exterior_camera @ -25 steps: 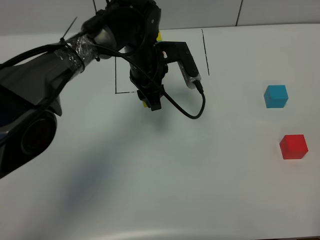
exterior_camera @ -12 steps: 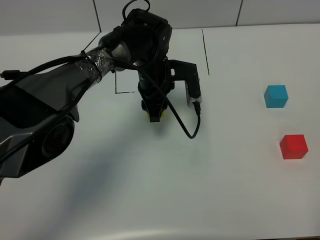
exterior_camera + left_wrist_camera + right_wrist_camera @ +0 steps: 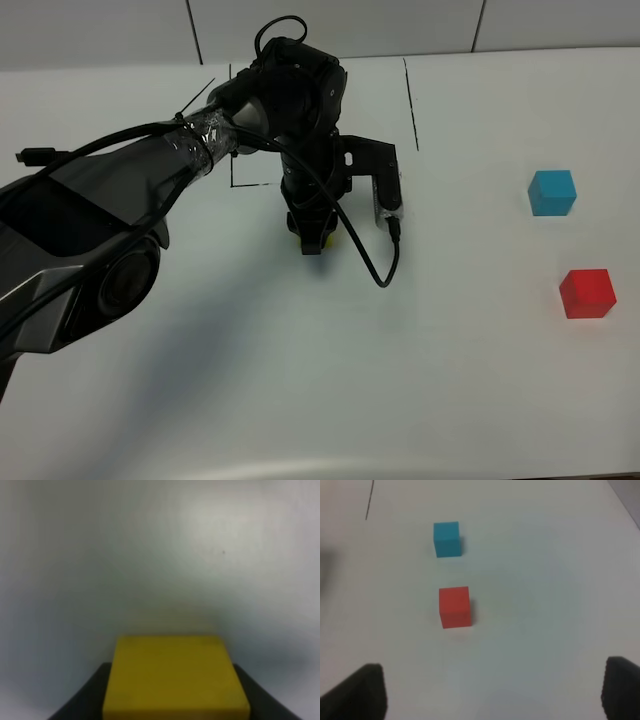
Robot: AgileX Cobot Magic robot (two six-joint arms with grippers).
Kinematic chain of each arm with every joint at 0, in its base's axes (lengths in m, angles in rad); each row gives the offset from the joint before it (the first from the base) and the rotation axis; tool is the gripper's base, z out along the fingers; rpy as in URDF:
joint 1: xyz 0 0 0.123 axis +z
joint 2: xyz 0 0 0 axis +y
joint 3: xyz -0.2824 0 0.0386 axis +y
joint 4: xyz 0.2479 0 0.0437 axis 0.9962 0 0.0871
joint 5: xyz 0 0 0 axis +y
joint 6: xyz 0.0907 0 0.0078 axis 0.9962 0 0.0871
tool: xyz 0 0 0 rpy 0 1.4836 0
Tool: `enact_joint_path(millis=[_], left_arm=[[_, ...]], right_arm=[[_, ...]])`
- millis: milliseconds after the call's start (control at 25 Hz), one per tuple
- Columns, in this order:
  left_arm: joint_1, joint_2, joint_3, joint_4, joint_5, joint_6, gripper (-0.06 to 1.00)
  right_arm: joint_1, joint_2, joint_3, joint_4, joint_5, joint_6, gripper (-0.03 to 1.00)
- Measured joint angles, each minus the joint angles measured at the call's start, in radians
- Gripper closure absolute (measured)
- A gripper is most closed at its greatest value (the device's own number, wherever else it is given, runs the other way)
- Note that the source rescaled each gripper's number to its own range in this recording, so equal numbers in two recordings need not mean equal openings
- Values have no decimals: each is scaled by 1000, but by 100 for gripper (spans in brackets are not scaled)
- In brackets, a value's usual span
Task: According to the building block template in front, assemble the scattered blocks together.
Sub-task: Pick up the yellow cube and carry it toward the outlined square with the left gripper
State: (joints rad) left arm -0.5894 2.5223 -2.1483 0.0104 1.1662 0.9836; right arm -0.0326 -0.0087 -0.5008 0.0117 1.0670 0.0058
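Two claws: left claw [image 3: 312, 243] tight on yellow block [image 3: 175, 677], right claw [image 3: 492, 692] wide, red block [image 3: 455, 606] ahead on white tabletop [image 3: 545, 580].

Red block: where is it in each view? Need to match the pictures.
Exterior high: red block near the right edge, just below the middle.
Left wrist: not in it; only the yellow block.
Right wrist: red block near mid-frame.
Shared landmark: the blue block close by, not touching.
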Motion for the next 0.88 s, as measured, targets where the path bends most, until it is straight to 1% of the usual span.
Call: enact_joint_path(millis=[320, 360, 400, 440, 520, 600, 720, 760, 800, 880], left_arm=[[0, 0, 0, 1, -11, 0, 94], [0, 0, 0, 1, -11, 0, 94], [0, 0, 0, 1, -12, 0, 91], [0, 0, -1, 1, -13, 0, 85], [0, 1, -12, 2, -11, -1, 68], [0, 3, -38, 2, 7, -6, 47], [0, 3, -97, -4, 23, -35, 21], [0, 3, -118, -10, 24, -47, 14], [0, -1, -129, -26, 24, -54, 10], [0, -16, -132, -52, 24, -61, 3]], right_arm=[[0, 0, 0, 0, 0, 0, 22], [0, 0, 0, 0, 0, 0, 22], [0, 0, 0, 0, 0, -6, 22], [0, 0, 0, 0, 0, 0, 22], [0, 0, 0, 0, 0, 0, 22], [0, 0, 0, 0, 0, -6, 22], [0, 0, 0, 0, 0, 0, 22], [0, 0, 0, 0, 0, 0, 22], [0, 0, 0, 0, 0, 0, 22], [0, 0, 0, 0, 0, 0, 22]])
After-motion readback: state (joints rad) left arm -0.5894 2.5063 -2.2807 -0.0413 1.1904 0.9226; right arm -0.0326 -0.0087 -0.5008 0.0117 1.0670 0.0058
